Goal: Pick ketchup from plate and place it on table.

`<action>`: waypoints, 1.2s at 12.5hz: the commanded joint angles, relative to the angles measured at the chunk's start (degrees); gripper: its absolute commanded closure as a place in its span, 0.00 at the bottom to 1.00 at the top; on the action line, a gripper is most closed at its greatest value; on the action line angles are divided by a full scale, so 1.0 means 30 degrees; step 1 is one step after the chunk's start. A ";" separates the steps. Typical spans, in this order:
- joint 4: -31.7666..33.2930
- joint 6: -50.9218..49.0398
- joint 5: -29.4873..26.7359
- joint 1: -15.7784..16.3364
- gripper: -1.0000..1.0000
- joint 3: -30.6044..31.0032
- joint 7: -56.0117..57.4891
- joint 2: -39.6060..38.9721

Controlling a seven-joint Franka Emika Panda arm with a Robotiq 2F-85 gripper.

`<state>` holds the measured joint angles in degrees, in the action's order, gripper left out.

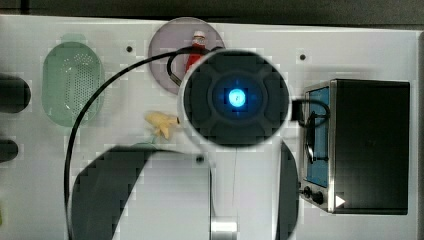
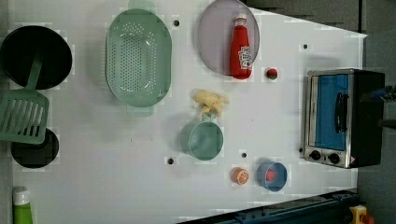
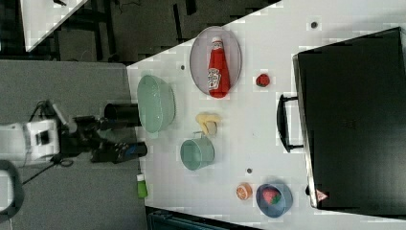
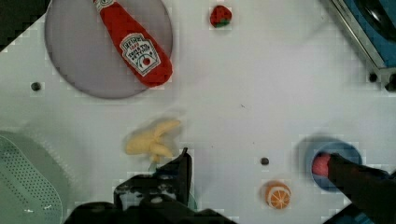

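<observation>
The ketchup (image 2: pixel 241 46) is lying flat on the plate (image 2: pixel 214 42) near the worktop's (image 2: pixel 116 163) far edge, looking light, smooth and slippery, best pinched across its body by the wide-spread fingers (image 4: pixel 348 173).

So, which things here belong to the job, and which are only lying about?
For the job:
- slim red ketchup bottle with white cap
- flat round mauve-grey plate
- white table
- open claw

Lying about:
- green perforated basket
- teal bowl
- small red strawberry
- silver toaster oven
</observation>
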<state>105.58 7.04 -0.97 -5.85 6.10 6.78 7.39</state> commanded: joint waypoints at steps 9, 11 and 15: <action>-0.0388 0.4122 -0.0115 0.0452 0.00 0.0561 0.4606 -0.6263; -0.0612 0.5297 -0.0078 0.0597 0.00 0.0642 0.5393 -0.7461; -0.0789 0.7971 0.0364 0.0708 0.00 0.0638 0.8161 -0.9545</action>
<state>104.24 31.08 -0.71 -3.93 7.63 25.33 -22.14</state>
